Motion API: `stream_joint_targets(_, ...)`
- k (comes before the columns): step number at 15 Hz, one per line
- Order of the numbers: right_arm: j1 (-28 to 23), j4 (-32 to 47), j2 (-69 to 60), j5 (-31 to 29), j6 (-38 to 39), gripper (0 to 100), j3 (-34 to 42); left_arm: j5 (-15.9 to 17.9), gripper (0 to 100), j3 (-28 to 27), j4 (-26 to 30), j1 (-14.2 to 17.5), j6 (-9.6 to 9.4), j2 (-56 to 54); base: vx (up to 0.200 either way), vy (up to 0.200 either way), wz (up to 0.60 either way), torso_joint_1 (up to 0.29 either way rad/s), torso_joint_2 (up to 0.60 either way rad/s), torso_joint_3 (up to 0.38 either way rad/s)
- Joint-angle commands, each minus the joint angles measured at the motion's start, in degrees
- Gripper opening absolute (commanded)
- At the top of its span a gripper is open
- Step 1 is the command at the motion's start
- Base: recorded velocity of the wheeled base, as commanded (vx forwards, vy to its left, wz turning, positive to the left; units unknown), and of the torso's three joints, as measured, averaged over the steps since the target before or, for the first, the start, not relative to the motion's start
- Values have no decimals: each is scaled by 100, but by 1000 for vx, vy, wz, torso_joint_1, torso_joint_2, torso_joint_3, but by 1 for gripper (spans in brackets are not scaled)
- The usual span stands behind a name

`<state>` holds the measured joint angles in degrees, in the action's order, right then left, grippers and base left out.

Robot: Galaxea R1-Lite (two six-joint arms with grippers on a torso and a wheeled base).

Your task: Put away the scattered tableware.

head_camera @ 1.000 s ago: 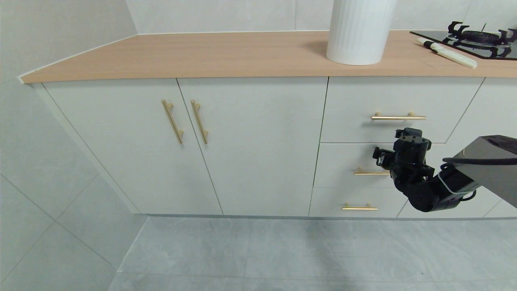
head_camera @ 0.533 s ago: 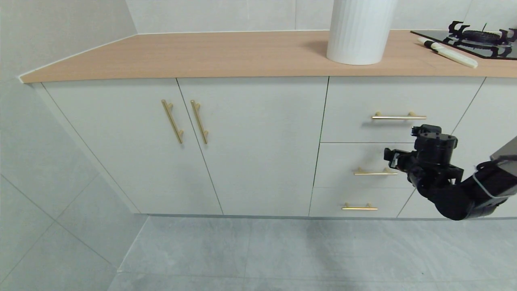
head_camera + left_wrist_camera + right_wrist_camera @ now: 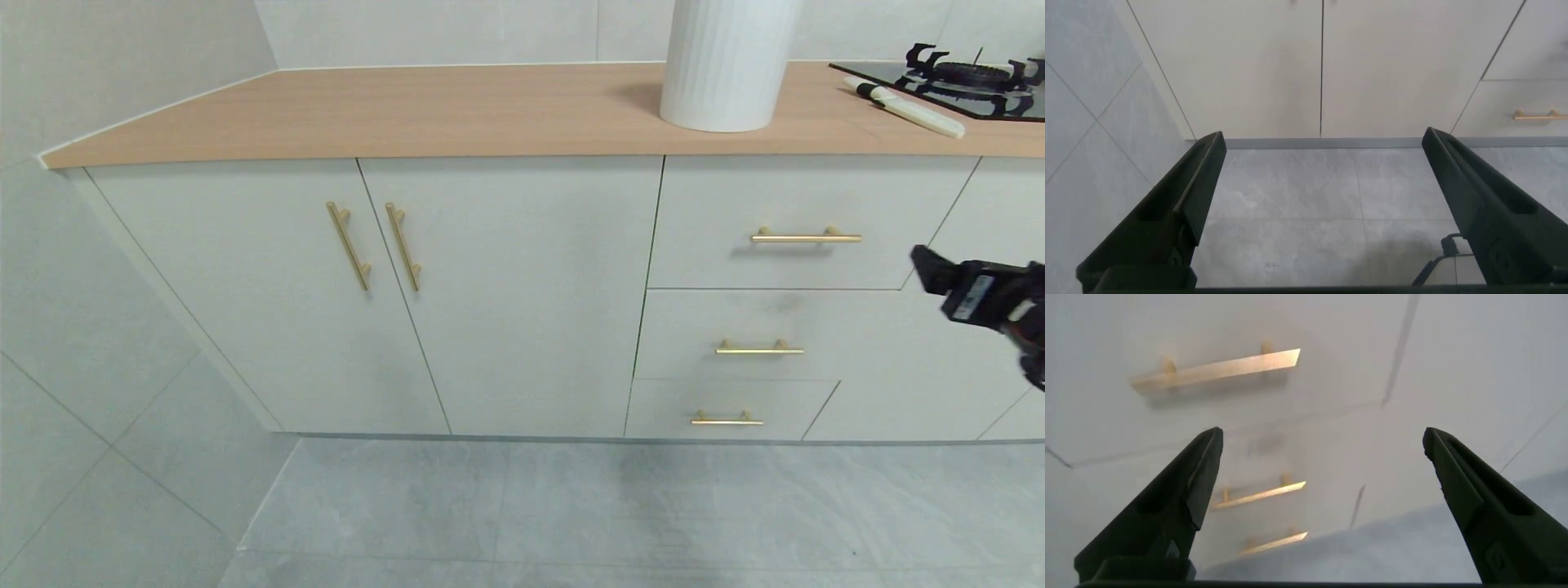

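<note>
Right gripper (image 3: 1320, 441) black, tapered fingers (image 3: 1176, 506); white label (image 3: 976, 296)

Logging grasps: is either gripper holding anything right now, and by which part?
Nothing is held. The left gripper and the right gripper both have open, empty jaws.

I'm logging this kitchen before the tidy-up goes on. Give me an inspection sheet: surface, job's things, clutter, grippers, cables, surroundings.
Surface: wooden countertop running along the tiled wall.
Job's things: white utensil lying on the countertop beside the hob; three drawers below, all shut.
Clutter: tall white ribbed container standing on the countertop.
Grippers: left gripper open and empty, over the floor; right gripper open and empty, facing the drawer fronts.
Cables: black cable seen low on the right, over the floor.
Surroundings: two cabinet doors, both shut, with gold handles; grey tiled floor.
</note>
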<state>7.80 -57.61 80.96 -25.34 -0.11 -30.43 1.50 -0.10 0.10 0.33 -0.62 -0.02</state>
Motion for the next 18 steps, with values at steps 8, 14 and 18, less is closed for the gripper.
stream_joint_targets(8, -174, 5911, -6716, -269, -947, 100, 494, -1, 100, 1, -1, 2, 1, 2, 0, 0, 0, 0, 0, 0)
stream_joint_targets(14, -815, 6456, -8087, -287, -868, 100, 1487, -1, 100, 1, -1, 2, 1, 2, 0, 0, 0, 0, 0, 0)
stream_joint_targets(18, -815, 4891, -8087, 1242, -341, 100, 3034, -1, 100, 1, -1, 2, 1, 2, 0, 0, 0, 0, 0, 0)
